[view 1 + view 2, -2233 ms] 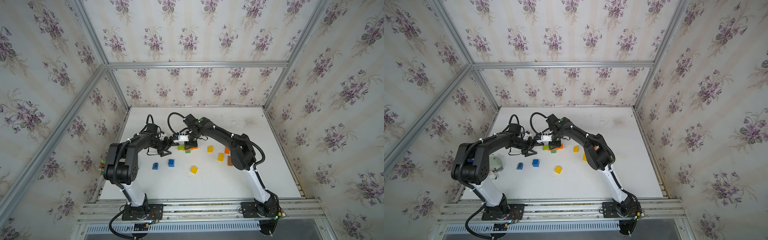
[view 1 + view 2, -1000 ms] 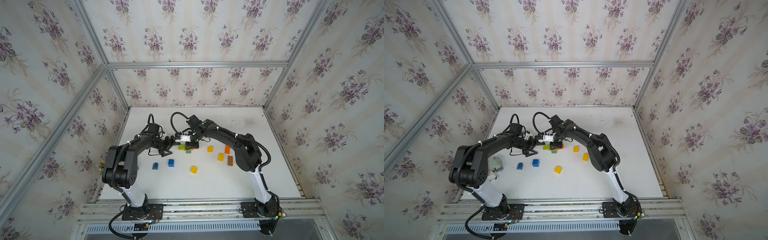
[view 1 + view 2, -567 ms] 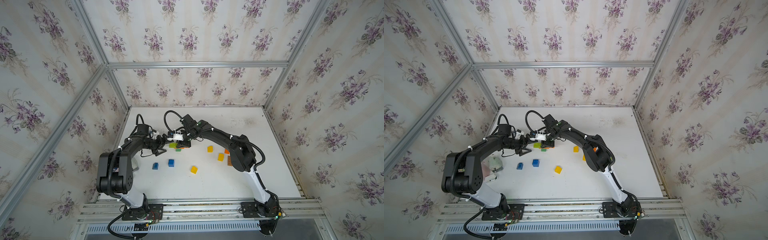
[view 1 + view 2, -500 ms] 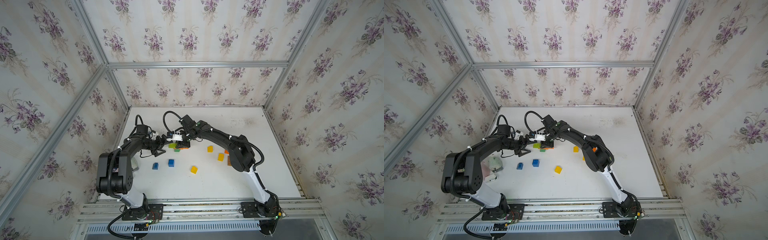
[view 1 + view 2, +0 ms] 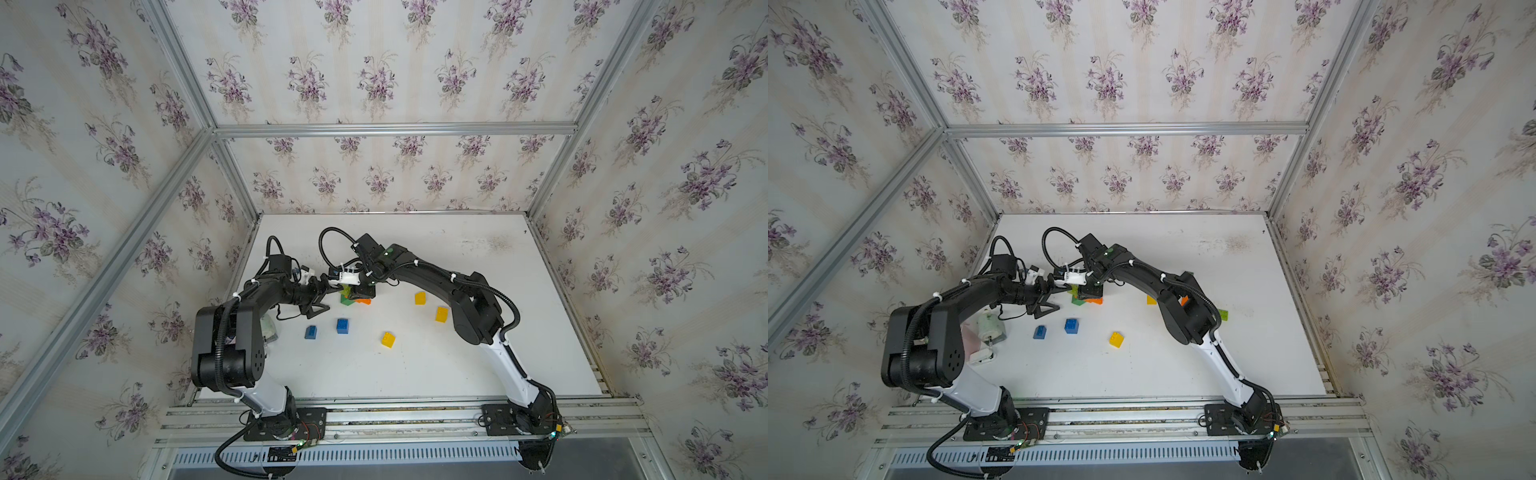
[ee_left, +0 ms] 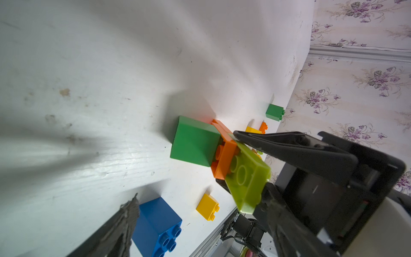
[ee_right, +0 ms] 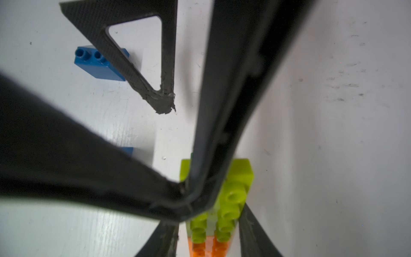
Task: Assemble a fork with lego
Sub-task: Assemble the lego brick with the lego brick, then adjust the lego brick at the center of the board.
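Scuffed white tabletop (image 5: 457, 365), floral-papered walls (image 5: 374, 62) — left claw (image 5: 325, 297) wide open, empty, right claw (image 5: 359, 293) astride lime brick (image 6: 246, 178) — grip unclear

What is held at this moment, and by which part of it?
Cannot tell: the right pincer flanks the lime brick on two opposite sides, but contact is unclear. The left pincer holds nothing.

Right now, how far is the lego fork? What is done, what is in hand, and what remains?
Done: a dark green brick, an orange brick and a lime brick look joined in one row. In hand: the right gripper brackets the lime brick; whether it clamps I cannot tell. The left gripper is open beside it. To do: two blue bricks and three yellow bricks lie loose.
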